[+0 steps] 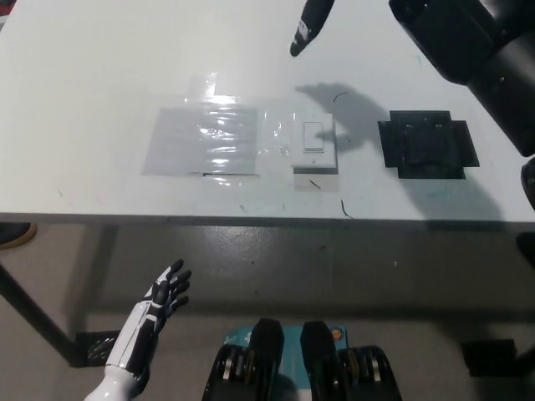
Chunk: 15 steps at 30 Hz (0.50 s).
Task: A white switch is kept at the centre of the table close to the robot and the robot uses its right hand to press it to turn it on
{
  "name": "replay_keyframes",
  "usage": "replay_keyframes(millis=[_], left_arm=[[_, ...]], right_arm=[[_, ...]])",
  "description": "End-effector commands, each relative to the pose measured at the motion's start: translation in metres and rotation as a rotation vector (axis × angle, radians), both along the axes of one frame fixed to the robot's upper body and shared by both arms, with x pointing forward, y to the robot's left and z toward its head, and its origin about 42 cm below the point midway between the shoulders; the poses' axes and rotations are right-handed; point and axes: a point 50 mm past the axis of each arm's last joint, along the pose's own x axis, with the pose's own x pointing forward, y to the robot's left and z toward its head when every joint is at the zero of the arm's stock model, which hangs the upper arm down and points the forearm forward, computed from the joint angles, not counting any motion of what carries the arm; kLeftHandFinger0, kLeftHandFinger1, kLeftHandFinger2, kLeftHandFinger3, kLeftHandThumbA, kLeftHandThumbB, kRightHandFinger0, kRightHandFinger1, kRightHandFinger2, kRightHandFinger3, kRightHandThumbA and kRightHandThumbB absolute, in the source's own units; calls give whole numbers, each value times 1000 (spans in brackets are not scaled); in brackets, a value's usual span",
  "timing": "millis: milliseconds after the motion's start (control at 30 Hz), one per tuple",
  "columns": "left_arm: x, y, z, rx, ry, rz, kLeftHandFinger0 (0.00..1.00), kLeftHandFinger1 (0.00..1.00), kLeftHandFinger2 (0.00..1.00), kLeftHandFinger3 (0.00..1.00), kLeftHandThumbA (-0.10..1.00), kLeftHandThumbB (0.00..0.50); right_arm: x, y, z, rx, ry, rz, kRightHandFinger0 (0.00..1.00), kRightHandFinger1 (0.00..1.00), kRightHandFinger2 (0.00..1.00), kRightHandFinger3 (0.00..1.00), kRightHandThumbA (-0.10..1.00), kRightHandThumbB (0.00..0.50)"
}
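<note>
Plastic and rigid, the white switch (312,143) lies on the desk (100,75): press its rocker, no grasping. Right hand (311,25) above, grip unclear; left hand (165,292) released below.

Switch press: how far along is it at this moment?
Done: nothing yet; the white switch sits untouched on the table. In hand: the black right hand hangs above the table beyond the switch, its shadow falling beside the switch. Left: lowering onto the rocker and pressing. The white left hand rests open below the table edge.
</note>
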Motion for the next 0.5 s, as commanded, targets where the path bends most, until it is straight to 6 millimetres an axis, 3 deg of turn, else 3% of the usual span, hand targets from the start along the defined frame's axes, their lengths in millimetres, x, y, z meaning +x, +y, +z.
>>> replay_keyframes(millis=[0,267,467], left_arm=[[3,-1,11,17,-55,-29,1000,1000,1000,1000,1000,155],[0,-3,10,3,-55,-40,1000,1000,1000,1000,1000,136],[1,-1,11,11,-61,-34,1000,1000,1000,1000,1000,135]], right_arm=[[-7,2,41,-68,23,28,1000,1000,1000,1000,1000,304],[-12,-6,21,-129,158,36,1000,1000,1000,1000,1000,238],[-17,-10,5,-184,244,34,1000,1000,1000,1000,1000,246]])
